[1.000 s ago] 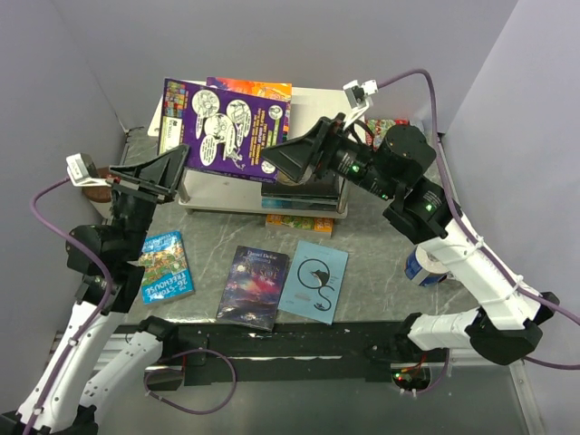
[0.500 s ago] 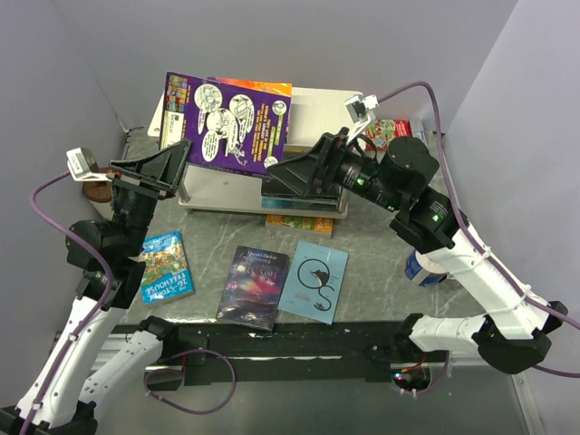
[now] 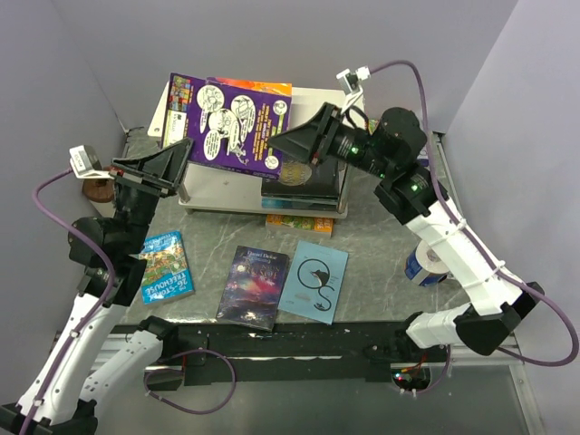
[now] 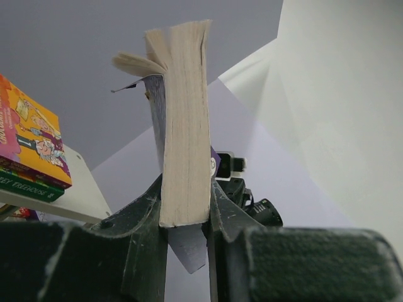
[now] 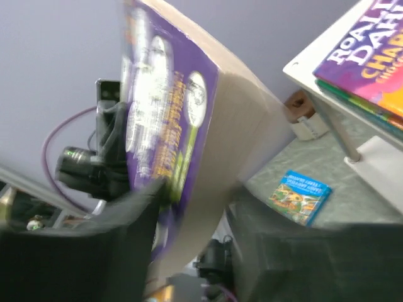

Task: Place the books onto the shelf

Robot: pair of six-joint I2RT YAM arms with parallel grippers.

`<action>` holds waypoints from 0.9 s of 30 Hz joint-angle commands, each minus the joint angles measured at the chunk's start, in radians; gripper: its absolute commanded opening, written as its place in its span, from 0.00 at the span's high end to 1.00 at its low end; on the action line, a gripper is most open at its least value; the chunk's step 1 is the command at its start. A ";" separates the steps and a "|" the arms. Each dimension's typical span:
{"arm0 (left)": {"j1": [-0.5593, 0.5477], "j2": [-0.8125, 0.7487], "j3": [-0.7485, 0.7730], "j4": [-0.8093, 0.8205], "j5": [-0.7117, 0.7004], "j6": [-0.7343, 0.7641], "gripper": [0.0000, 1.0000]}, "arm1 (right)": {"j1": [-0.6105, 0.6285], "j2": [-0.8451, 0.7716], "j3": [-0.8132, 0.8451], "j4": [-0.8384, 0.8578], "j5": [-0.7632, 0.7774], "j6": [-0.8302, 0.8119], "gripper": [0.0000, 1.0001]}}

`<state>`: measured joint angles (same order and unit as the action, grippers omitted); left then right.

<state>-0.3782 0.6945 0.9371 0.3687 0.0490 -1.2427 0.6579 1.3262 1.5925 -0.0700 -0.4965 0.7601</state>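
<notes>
A purple book with white cartoons [image 3: 231,122] hangs in the air over the shelf [image 3: 317,101]. My left gripper [image 3: 181,154] is shut on its left edge, and the pale page block [image 4: 186,126] is pinched between the jaws of the left gripper [image 4: 186,189]. My right gripper [image 3: 279,145] is at the book's right edge. The book [image 5: 182,113] passes between the jaws of the right gripper [image 5: 195,195], but blur hides whether they press it. A Roald Dahl book [image 5: 371,44] lies on the shelf top. On the table lie a green cartoon book [image 3: 166,265], a dark starry book [image 3: 256,285] and a light blue book [image 3: 314,281].
Dark books [image 3: 304,186] are stacked on the shelf's lower board, with another book [image 3: 299,220] under its front edge. A white-and-blue tape roll [image 3: 424,265] stands by the right arm. A brown object [image 3: 98,190] sits at the left wall. Purple walls close in on three sides.
My right gripper has moved sideways to the purple book's right edge and its jaws have narrowed around it. The book has shifted slightly up and right. The left grip is unchanged.
</notes>
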 commanded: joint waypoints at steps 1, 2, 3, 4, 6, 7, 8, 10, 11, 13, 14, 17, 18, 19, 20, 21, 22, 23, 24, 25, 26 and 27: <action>-0.004 0.013 0.051 0.066 0.028 -0.021 0.99 | -0.035 0.031 0.127 0.024 -0.082 0.022 0.90; -0.004 0.022 0.057 0.037 0.026 -0.015 0.99 | -0.049 0.044 0.173 -0.006 -0.094 0.013 0.97; -0.004 0.043 0.063 0.026 0.028 -0.011 0.99 | -0.053 0.068 0.196 -0.031 -0.114 0.012 1.00; -0.004 0.056 0.080 0.007 0.032 0.000 0.99 | -0.061 0.082 0.214 -0.074 -0.125 0.008 1.00; -0.004 0.095 0.103 -0.039 0.048 0.026 0.85 | -0.076 0.122 0.288 -0.128 -0.151 -0.013 1.00; -0.004 0.111 0.121 -0.053 0.052 0.058 0.76 | -0.081 0.134 0.314 -0.160 -0.155 -0.036 1.00; -0.004 0.125 0.133 -0.068 0.051 0.074 0.52 | -0.084 0.152 0.373 -0.228 -0.162 -0.047 1.00; -0.004 0.155 0.156 -0.103 0.046 0.147 0.28 | -0.113 0.180 0.421 -0.263 -0.183 -0.056 1.00; -0.004 0.164 0.164 -0.119 0.045 0.170 0.15 | -0.128 0.188 0.435 -0.278 -0.200 -0.051 1.00; -0.004 0.186 0.198 -0.197 -0.007 0.224 0.07 | -0.178 0.217 0.486 -0.290 -0.264 -0.035 1.00; -0.004 0.189 0.204 -0.212 -0.023 0.239 0.02 | -0.193 0.229 0.503 -0.297 -0.287 -0.027 1.00; -0.004 0.192 0.204 -0.217 -0.046 0.290 0.03 | -0.236 0.264 0.543 -0.272 -0.358 0.019 1.00; -0.004 0.191 0.200 -0.208 -0.073 0.304 0.03 | -0.244 0.278 0.549 -0.248 -0.370 0.031 1.00; -0.004 0.191 0.200 -0.202 -0.092 0.327 0.03 | -0.259 0.289 0.563 -0.238 -0.379 0.056 1.00; -0.002 0.192 0.203 -0.206 -0.104 0.339 0.02 | -0.268 0.300 0.573 -0.231 -0.398 0.068 1.00; -0.004 0.197 0.218 -0.218 -0.116 0.351 0.02 | -0.277 0.323 0.581 -0.206 -0.408 0.082 1.00; -0.004 0.201 0.229 -0.250 -0.142 0.376 0.01 | -0.294 0.333 0.595 -0.197 -0.415 0.105 1.00; -0.004 0.204 0.238 -0.272 -0.159 0.388 0.01 | -0.303 0.343 0.601 -0.185 -0.422 0.114 1.00; -0.004 0.207 0.255 -0.295 -0.178 0.399 0.01 | -0.307 0.359 0.607 -0.179 -0.421 0.116 1.00; -0.002 0.208 0.262 -0.324 -0.233 0.413 0.01 | -0.314 0.370 0.629 -0.186 -0.419 0.108 1.00; -0.004 0.206 0.266 -0.365 -0.263 0.419 0.01 | -0.317 0.381 0.636 -0.180 -0.418 0.105 1.00; -0.002 0.200 0.267 -0.414 -0.306 0.423 0.01 | -0.322 0.393 0.638 -0.172 -0.415 0.107 1.00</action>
<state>-0.3794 0.9028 1.1473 0.0761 -0.0956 -0.9005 0.3546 1.7065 2.1437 -0.3790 -0.8692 0.8253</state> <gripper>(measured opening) 0.993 0.298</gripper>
